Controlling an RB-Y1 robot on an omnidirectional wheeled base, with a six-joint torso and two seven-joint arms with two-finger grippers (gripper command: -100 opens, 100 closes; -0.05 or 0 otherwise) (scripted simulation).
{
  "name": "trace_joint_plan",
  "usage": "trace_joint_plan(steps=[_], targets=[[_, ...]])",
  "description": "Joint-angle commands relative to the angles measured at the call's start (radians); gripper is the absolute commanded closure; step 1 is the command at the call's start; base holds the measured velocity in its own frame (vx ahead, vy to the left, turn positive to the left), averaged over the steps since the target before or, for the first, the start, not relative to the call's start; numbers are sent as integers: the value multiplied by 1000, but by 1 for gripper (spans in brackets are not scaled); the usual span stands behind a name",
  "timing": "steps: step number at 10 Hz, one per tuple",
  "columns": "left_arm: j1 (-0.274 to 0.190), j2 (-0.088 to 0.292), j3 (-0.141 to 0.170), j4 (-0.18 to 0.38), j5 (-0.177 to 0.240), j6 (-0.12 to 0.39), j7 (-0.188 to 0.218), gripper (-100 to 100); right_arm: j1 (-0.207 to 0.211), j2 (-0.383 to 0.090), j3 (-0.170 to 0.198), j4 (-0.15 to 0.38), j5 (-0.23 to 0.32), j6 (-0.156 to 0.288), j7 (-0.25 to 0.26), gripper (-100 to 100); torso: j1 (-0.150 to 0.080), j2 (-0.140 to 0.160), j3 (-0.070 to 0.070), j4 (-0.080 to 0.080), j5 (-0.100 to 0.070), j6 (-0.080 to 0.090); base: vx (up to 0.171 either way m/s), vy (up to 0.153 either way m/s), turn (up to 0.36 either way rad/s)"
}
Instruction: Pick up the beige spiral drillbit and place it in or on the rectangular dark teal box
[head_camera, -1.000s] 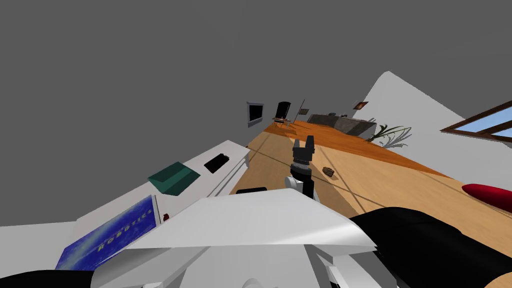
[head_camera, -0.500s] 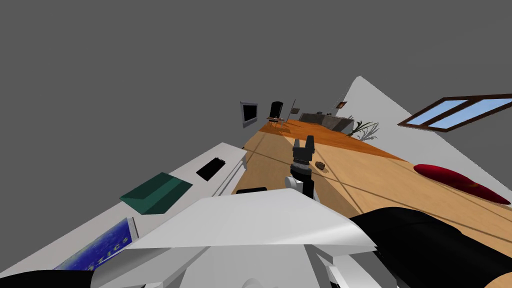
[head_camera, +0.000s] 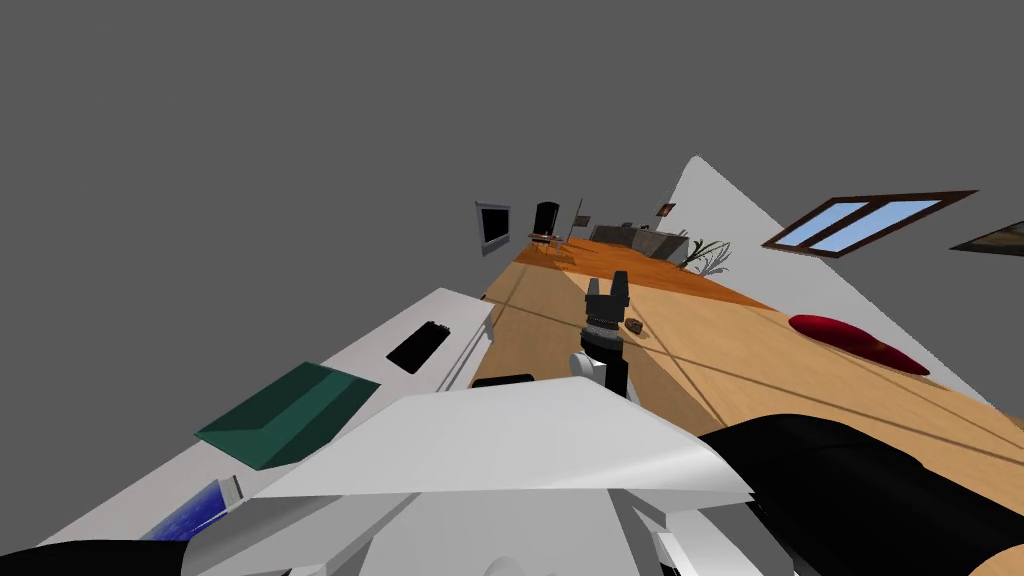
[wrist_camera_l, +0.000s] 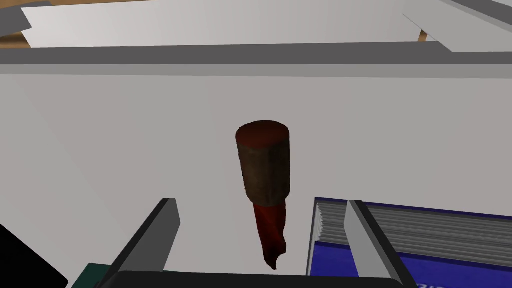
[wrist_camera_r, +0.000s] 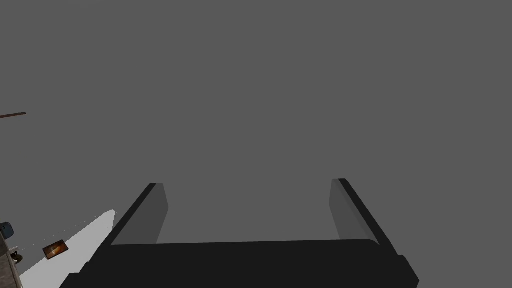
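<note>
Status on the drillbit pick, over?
Left pincer open, right pincer open. Brown-red drillbit centred between left's fingers, ungripped. Blue book beside it; teal box nearby.

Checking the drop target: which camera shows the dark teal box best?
Head view: the teal box lies in full on the white counter. Left wrist view catches just a teal corner beside the open left gripper. Right wrist camera faces elsewhere.
</note>
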Motion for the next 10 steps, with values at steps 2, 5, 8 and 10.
trace_joint_plan(steps=[2, 5, 8, 10], targets=[[-27, -26, -18, 31, 19, 17, 23, -100, 0, 0, 0, 0, 0, 0, 0, 0, -1, 3, 1, 1, 0, 1, -77, 3, -281], [-68, -65, -44, 77, 47, 43, 58, -100, 0, 0, 0, 0, 0, 0, 0, 0, 1, 11, 7, 3, 1, 1, -149, -2, -243], [-57, -54, -38, 63, 43, 40, 53, 100, 0, 0, 0, 0, 0, 0, 0, 0, 2, 4, 3, 2, 1, 0, -28, 0, -14], [-57, -54, -38, 62, 44, 39, 54, 100, 0, 0, 0, 0, 0, 0, 0, 0, 3, 2, 1, 1, 1, 1, 0, 0, 0]])
